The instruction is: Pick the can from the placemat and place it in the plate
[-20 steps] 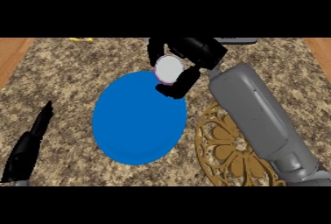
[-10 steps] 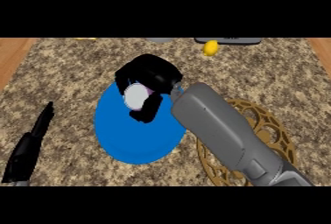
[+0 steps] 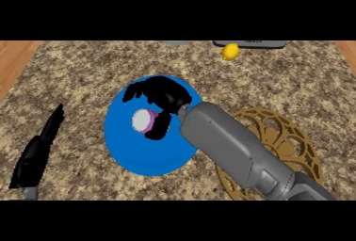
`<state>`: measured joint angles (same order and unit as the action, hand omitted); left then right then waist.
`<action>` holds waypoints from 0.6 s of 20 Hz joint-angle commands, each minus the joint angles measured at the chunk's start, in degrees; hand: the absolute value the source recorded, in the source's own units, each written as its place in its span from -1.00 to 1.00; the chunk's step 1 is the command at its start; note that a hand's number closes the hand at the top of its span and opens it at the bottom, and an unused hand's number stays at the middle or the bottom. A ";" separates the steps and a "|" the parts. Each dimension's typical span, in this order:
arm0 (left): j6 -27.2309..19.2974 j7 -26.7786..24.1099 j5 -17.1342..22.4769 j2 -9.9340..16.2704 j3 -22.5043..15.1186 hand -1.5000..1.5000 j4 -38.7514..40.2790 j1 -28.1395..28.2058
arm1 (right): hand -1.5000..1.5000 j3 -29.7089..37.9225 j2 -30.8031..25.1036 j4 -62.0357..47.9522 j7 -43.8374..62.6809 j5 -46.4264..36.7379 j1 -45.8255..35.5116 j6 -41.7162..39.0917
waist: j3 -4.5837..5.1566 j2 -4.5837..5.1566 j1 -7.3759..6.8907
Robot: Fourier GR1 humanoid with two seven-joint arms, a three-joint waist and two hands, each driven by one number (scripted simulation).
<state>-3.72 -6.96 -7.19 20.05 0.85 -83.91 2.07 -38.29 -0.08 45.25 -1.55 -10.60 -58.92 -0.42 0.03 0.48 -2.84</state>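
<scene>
The can [image 3: 144,120] was set on the blue plate [image 3: 132,155]; the right hand's [image 3: 163,96] fingers were spread apart for release.

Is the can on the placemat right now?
No: the can sits over the blue plate by the right hand, while the gold placemat lies apart, right of the plate.

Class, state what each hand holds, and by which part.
Neither holds anything: the right hand is open above the can on the plate; the left hand rests.
</scene>
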 commanded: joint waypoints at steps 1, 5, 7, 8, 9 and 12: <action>2.72 -0.68 1.93 1.64 2.55 0.00 2.06 -1.94 | -1.00 -4.60 0.07 -2.44 0.69 7.22 -2.10 4.39 | 0.01 0.10 -0.41; 1.43 -1.86 0.05 0.66 1.39 0.00 1.16 -0.53 | -1.00 -2.85 0.08 0.37 -3.47 12.35 0.90 9.50 | -0.02 0.00 -0.07; 0.84 1.30 0.08 -0.21 0.77 0.00 -1.71 0.51 | -1.00 1.44 0.08 0.12 -4.99 15.53 0.87 10.80 | -0.07 -0.04 0.00; -0.18 1.22 -0.93 -0.93 0.47 0.00 -0.02 -0.88 | -1.00 2.35 0.08 2.33 -3.16 16.61 1.27 11.76 | -0.05 -0.21 1.05; 0.20 -0.89 -0.70 -0.43 0.78 0.00 -1.30 1.36 | -1.00 4.73 0.08 -0.77 -4.97 17.70 0.48 12.55 | -0.05 -0.08 0.40; 0.95 1.53 -0.75 0.32 0.70 0.00 -4.04 2.81 | -1.00 11.66 0.08 -7.19 -6.69 19.03 -2.51 11.74 | -0.08 -0.08 0.84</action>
<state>-3.06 -6.71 -7.69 19.98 1.61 -85.37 3.12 -33.12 -0.01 42.22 -6.40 5.51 -59.90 10.50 -0.01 0.45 -2.49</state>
